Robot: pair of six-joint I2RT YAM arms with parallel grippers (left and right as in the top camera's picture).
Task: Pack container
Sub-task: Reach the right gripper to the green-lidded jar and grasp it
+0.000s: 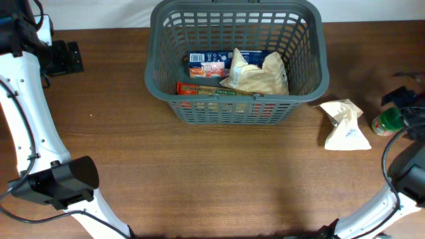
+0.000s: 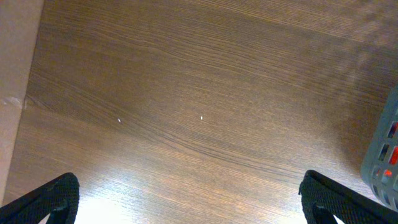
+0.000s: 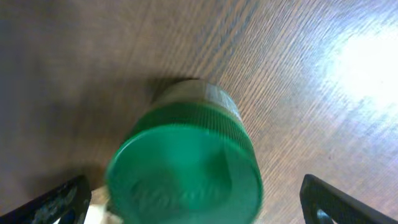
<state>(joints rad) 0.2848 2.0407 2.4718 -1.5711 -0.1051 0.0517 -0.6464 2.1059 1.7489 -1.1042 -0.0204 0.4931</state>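
1. Brown wooden tabletop (image 1: 219,179) fills the overhead view. The dark grey container (image 1: 154,53) stands at its far side, near the middle.
2. Inside the container lie three things: a blue-and-white box (image 1: 207,64), a crumpled beige bag (image 1: 260,74) to the right of the box and partly over it, and a long red-and-green packet (image 1: 206,89) along the near wall.
3. Outside, to the right of the container, a white bag (image 1: 345,125) lies on the tabletop. A jar with a green lid (image 1: 385,123) is just beside it, further to the right.
4. The right tool (image 3: 199,205) is spread wide. The green lid sits between its two fingers, close under the wrist camera, and the fingers are not pressed on it.
5. The left tool (image 2: 189,205) is also spread wide and holds nothing. It hangs over bare wood on the left side of the tabletop, and only a corner of the container shows at the right edge of its view.
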